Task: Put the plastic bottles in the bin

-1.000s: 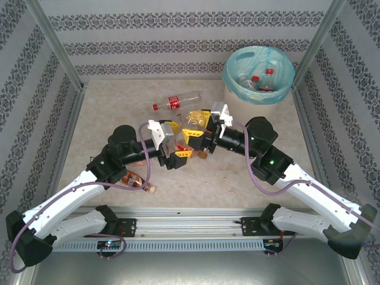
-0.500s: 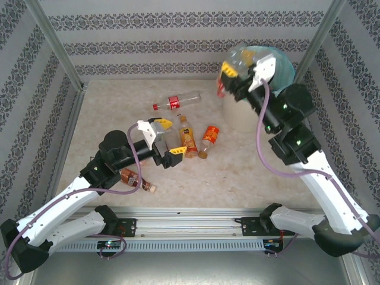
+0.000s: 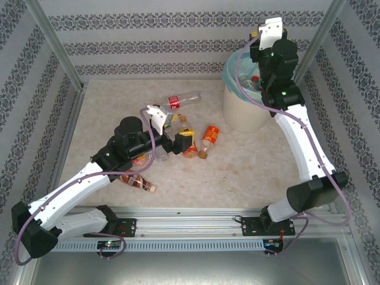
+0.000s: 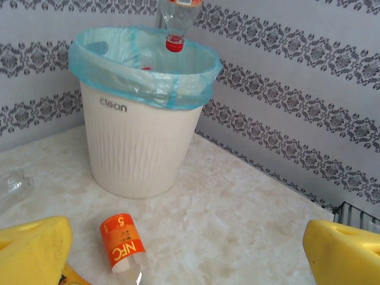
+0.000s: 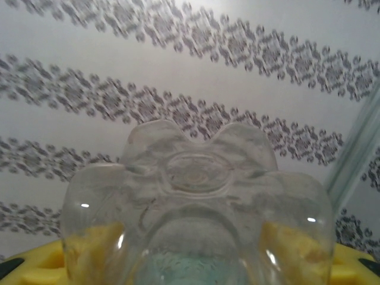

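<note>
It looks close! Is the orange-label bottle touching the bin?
Apart. The left wrist view shows bare table between the orange-label bottle and the bin.

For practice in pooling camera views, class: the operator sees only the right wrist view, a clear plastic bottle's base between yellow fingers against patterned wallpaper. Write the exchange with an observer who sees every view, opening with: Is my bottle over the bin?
Observer: Yes. In the left wrist view the clear plastic bottle, red cap down, hangs over the mouth of the round cream-white bin lined with a teal bag.
Operator: Anything in the bin already?
Observer: At least one red-capped bottle lies inside.
Operator: And the left gripper?
Observer: The left gripper is open, an orange-labelled plastic bottle lying on the marbled table ahead of it.
</note>
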You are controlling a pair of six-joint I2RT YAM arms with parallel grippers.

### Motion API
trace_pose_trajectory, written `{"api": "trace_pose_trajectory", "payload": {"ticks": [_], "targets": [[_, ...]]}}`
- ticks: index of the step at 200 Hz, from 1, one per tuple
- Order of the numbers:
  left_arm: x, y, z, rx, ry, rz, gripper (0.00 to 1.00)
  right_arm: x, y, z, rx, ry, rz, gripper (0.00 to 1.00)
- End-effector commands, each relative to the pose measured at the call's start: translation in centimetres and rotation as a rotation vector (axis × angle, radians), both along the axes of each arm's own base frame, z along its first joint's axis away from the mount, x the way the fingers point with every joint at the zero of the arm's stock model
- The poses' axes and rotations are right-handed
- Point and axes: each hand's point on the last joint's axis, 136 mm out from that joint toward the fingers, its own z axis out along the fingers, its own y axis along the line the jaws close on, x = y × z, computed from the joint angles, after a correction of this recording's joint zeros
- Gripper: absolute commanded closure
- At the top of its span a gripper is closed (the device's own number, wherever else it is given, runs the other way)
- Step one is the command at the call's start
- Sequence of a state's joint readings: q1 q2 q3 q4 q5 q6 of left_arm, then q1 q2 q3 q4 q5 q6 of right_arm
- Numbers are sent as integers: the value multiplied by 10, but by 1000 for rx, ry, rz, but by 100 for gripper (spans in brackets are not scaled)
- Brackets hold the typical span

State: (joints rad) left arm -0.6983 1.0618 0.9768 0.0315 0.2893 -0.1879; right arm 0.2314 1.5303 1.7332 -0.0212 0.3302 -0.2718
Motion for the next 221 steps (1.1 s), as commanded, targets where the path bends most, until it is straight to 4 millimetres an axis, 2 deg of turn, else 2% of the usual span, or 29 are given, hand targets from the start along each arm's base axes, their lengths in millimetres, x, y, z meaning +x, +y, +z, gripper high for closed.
{"api": "trace_pose_trajectory", "payload": {"ticks": [1,23,73,109,137,151,171,188,206,221], "targets": [[2,6,5,-42,47,35,0,12,-20,-14,-28,47,-89,55],[1,10,1,-50,63,52,0,27,-34,-49,-31,121,-121,55],[-1,16,-4,-45,73,73,0,51,-60,-115,-3,274,-149,51],[0,16,-10,-45,91,81,0,57,-68,-135,35,318,-139,47],[1,16,-15,-40,100,85,0,60,-71,-140,86,337,-113,44],[2,16,-17,-37,104,88,0,60,-71,-138,95,336,-107,38],[2,15,-16,-33,98,84,0,55,-67,-122,123,308,-86,27],[4,14,-16,-27,95,85,0,48,-66,-100,152,259,-79,18],[5,13,-18,-21,96,84,0,43,-66,-82,161,225,-74,17],[6,12,-19,-19,99,84,0,44,-65,-74,154,214,-73,18]]}}
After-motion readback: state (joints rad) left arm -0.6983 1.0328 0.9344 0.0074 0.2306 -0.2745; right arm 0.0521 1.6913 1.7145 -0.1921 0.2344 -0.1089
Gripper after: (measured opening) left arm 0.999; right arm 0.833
